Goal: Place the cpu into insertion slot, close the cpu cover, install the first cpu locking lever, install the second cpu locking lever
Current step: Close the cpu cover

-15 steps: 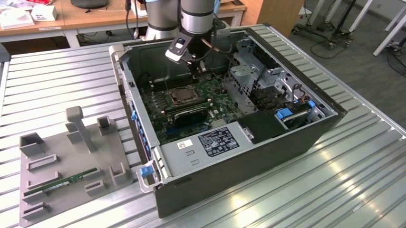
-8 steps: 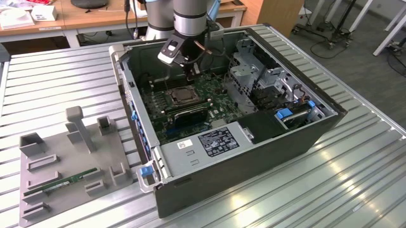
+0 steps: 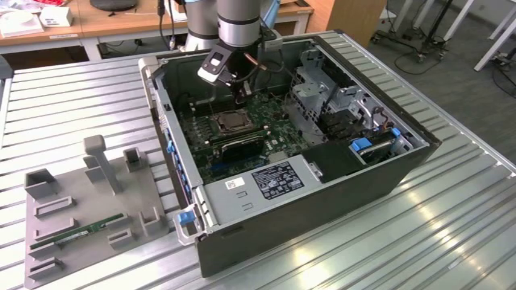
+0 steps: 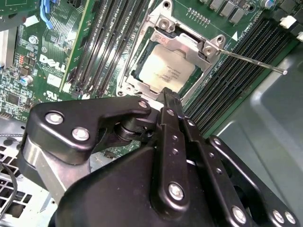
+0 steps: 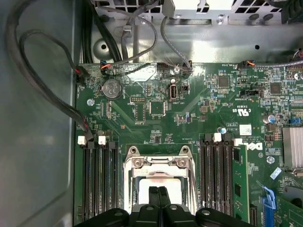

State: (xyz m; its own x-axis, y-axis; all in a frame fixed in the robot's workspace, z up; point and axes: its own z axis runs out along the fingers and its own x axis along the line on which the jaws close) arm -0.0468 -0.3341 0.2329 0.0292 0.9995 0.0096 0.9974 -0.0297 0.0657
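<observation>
Cpu, a small flat square chip with a silver-grey metal top (image 4: 165,71), was seen seated in the insertion slot (image 4: 163,22) on a green motherboard (image 5: 142,118). The board was housed in a black open-sided computer case (image 3: 339,193), which was laid on a ridged metal desk (image 3: 451,229).

A thin silvery metal square frame with an open centre, the cpu cover (image 4: 187,43), appeared to be lying flat around the chip's edges, with the chip's top shown through the opening.

A thin straight metal locking lever (image 4: 255,63) was seen running from one corner of the slot out over the black memory slots (image 4: 236,90). Its long axis was angled away from the chip, and its free end was judged to be unlatched.

The black jaws were pressed together with nothing pinched between them. They were held just above the edge of the slot, and the chip was found directly beyond their tips in both wrist views.

At the exterior view's left, a grey moulded holder (image 3: 81,193) was set on the desk beside the case. A long green memory stick (image 3: 89,228) was laid in one of its slots.
</observation>
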